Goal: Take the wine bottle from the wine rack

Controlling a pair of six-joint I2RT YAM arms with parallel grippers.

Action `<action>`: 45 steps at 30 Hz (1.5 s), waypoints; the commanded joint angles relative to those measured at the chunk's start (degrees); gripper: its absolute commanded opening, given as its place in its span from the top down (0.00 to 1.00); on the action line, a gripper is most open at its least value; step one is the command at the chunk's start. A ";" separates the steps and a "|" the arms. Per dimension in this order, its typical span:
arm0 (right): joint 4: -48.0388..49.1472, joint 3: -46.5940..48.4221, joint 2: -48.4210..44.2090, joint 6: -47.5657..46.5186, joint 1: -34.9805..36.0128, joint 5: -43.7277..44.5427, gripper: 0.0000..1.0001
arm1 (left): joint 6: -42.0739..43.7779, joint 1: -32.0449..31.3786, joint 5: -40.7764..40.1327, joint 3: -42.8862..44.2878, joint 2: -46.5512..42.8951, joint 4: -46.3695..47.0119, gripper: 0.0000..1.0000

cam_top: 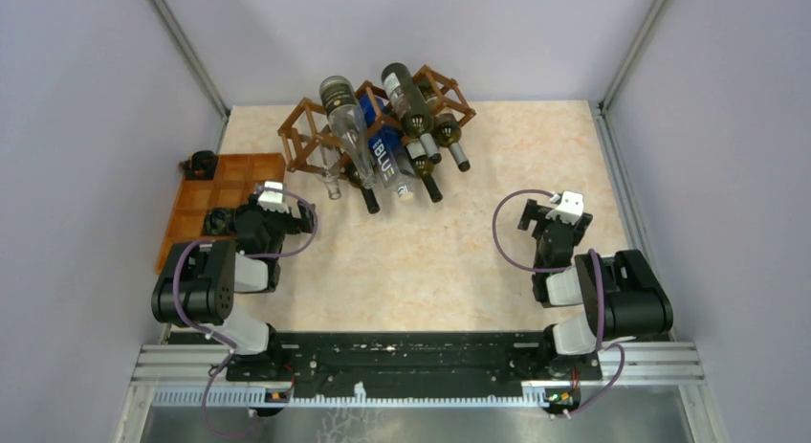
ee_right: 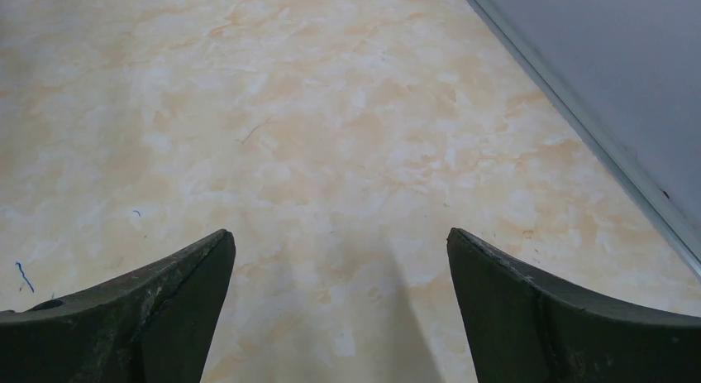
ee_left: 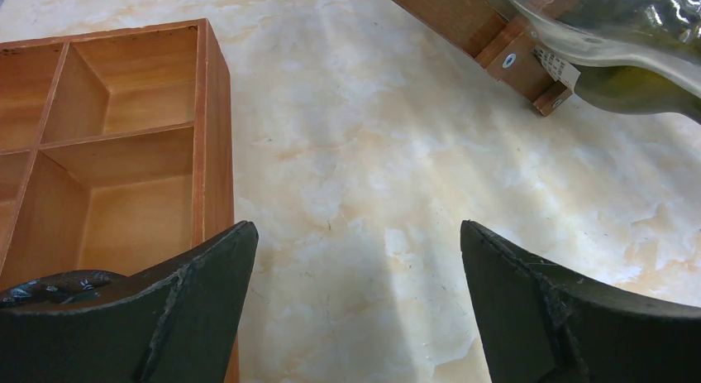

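1. The wine rack, a reddish-brown lattice of thin sticks, stands at the far side of the desk, a little left of centre and close to the back wall.
2. Several bottles lie in and on it with their necks pointing toward the arms. A clear bottle lies on top at the left and a dark bottle on top at the right. A blue bottle lies lower between them, with more dark ones beneath.
3. The left pincer hangs nearer than the rack and to its left, beside the right edge of a wooden tray. Its jaws are spread wide with nothing between them.
4. The left wrist view shows bare desk between its two fingers. A corner of the rack and curved bottle glass sit ahead at the upper right, apart from the fingertips. The tray's compartments lie at the left.
5. The mouth of the clear bottle is the part of the load nearest the left pincer, yet the two do not touch.
6. The right pincer hangs over open desk on the right, well apart from the rack. Its jaws are spread too and hold nothing.
7. The right wrist view shows only marbled desk and the foot of a grey wall.
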 commanded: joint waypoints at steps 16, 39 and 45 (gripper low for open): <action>3.48 1.79 0.02 0.42 -0.53 -0.31 0.01 | 0.32 -0.40 -0.12 0.73 0.09 0.70 0.01; -64.41 33.69 -22.93 23.59 -0.64 -3.20 0.01 | 2.66 4.82 13.88 33.58 -15.02 -64.68 0.01; -60.74 39.43 -23.15 33.20 -0.58 -28.01 0.01 | 2.88 6.79 17.08 45.52 -13.92 -79.45 0.01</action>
